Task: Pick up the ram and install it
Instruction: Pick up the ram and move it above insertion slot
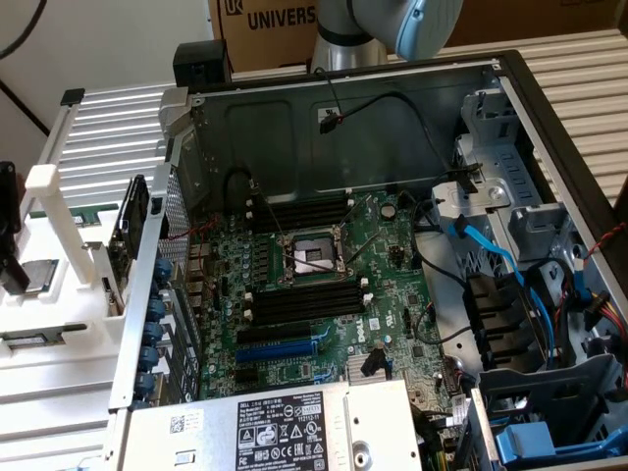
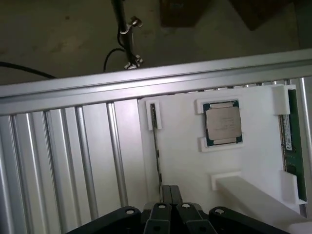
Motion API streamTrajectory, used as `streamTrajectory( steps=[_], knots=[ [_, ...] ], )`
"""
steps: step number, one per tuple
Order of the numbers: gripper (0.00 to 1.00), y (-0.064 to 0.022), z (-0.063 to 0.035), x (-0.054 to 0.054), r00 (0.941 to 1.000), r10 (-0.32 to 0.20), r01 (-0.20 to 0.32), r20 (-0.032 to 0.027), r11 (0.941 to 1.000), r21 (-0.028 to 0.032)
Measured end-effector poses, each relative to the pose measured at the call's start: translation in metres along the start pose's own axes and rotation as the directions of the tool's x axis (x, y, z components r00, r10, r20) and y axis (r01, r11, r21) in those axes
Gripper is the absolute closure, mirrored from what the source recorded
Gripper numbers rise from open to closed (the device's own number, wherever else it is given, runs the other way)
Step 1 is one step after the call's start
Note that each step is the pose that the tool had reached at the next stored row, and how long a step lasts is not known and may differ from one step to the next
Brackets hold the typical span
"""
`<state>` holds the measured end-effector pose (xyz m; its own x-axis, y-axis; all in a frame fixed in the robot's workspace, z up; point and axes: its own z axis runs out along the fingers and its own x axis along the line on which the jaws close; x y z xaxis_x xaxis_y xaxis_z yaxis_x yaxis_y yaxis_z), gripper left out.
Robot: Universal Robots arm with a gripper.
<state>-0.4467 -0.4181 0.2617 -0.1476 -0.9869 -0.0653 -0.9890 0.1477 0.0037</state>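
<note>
Jaws closed; ram [image 2: 290, 141] well apart, in holder [image 2: 185, 163].

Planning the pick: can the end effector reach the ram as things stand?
Probably yes: the ram sits uncovered at the edge of the white holder, nothing between it and the shut end effector.

1. We see the arm [image 1: 392, 25] cut off by the exterior view's top edge.
2. The power supply [image 1: 294, 417] runs off the bottom edge there, its label too small to read.
3. In the wrist view, tabs of the white holder [image 2: 185, 146] cover both ends of the ram [image 2: 290, 141].
4. The gripper [image 2: 170, 189] is cut by the frame edge; we see just its closed fingers [image 2: 166, 196].
5. The processor [image 2: 223, 123] markings are unreadable.
</note>
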Motion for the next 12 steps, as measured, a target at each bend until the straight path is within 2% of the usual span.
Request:
streamTrajectory(
  steps=[4,5,12],
  knots=[
    [0.90,-0.0077,0.0082,0.000,0.9999,-0.012,0.012,-0.0001,0.9999,-0.0006],
    [0.90,-0.0123,0.0121,0.000,0.9999,-0.014,0.014,0.0000,0.9999,-0.0006],
    [0.90,-0.0125,0.0246,0.001,0.9998,-0.018,0.018,-0.0003,0.9998,-0.0030]
  ],
)
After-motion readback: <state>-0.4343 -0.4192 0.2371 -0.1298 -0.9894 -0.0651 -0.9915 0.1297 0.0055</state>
